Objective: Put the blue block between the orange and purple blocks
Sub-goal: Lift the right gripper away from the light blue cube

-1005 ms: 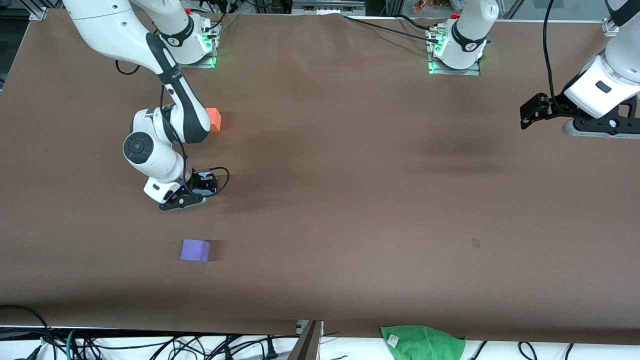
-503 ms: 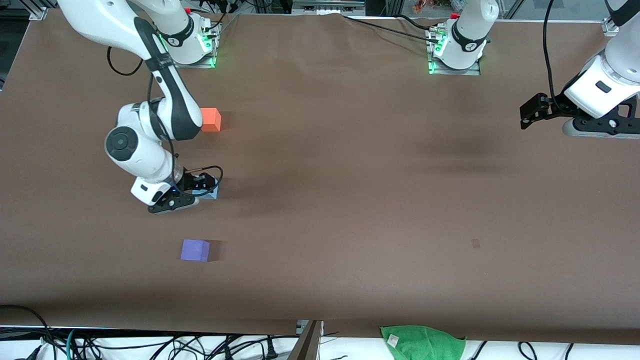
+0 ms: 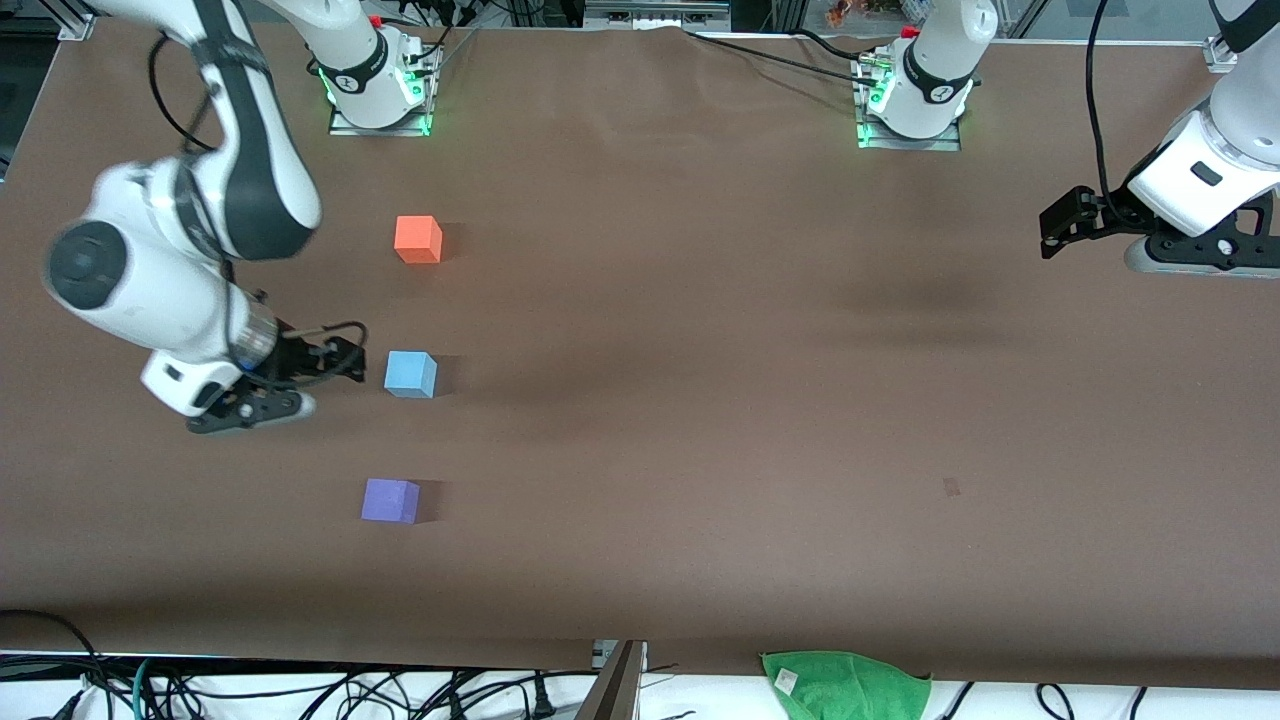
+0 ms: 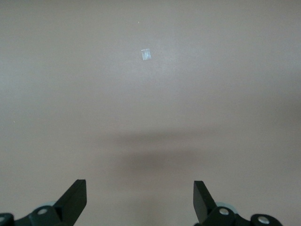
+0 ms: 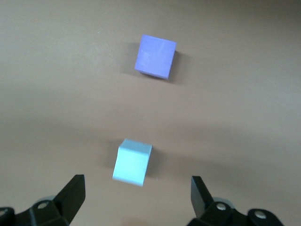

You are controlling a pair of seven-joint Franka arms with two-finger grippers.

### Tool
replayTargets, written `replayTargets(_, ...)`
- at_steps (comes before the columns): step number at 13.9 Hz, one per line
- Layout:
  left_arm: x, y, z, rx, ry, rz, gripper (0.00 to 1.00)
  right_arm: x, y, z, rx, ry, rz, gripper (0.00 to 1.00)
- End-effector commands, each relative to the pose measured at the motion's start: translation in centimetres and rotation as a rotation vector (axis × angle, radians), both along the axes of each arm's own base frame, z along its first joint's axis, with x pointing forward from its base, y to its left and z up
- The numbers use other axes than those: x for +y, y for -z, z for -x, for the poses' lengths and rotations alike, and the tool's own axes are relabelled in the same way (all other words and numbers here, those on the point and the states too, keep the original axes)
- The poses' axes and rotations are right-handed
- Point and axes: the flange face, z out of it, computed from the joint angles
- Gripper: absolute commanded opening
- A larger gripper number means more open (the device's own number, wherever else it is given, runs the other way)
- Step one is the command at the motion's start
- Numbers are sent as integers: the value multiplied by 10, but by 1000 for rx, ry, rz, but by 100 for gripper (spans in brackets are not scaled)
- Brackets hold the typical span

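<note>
The blue block (image 3: 410, 374) stands on the brown table, in line between the orange block (image 3: 418, 239), which is farther from the front camera, and the purple block (image 3: 390, 500), which is nearer. My right gripper (image 3: 250, 408) is open and empty, up in the air over the table beside the blue block toward the right arm's end. The right wrist view shows its open gripper (image 5: 137, 193) with the blue block (image 5: 133, 161) apart from both fingers and the purple block (image 5: 155, 56) farther off. My left gripper (image 3: 1195, 258) waits open and empty (image 4: 139, 190) over bare table at the left arm's end.
A green cloth (image 3: 845, 682) lies at the table's edge nearest the front camera. A small pale mark (image 3: 951, 487) is on the table toward the left arm's end; it also shows in the left wrist view (image 4: 146, 54). Cables hang along that edge.
My right gripper let go of the blue block, rose and moved toward the right arm's end. The blue block now stands uncovered. The left arm has not moved.
</note>
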Motion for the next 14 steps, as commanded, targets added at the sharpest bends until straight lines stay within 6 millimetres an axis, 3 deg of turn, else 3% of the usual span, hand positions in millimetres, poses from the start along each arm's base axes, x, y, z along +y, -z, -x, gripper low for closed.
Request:
replayTargets(1, -1, -1, 5, 6, 23, 27, 100, -19, -77, 30, -10, 7, -26, 99)
replayTargets(3, -1, -1, 5, 6, 23, 27, 100, -37, -120, 55, -2, 29, -37, 99)
replayTargets(5, -1, -1, 5, 6, 23, 27, 100, -48, -148, 80, 32, 32, -24, 99)
replayTargets(9, -2, -1, 5, 6, 23, 27, 100, -60, -162, 89, 33, 58, 26, 99)
replayTargets(11, -2, -1, 5, 6, 24, 27, 100, -79, -169, 84, 17, 97, 20, 99)
replayTargets(14, -2, -1, 5, 6, 24, 27, 100, -77, -173, 83, 10, 94, 18, 99)
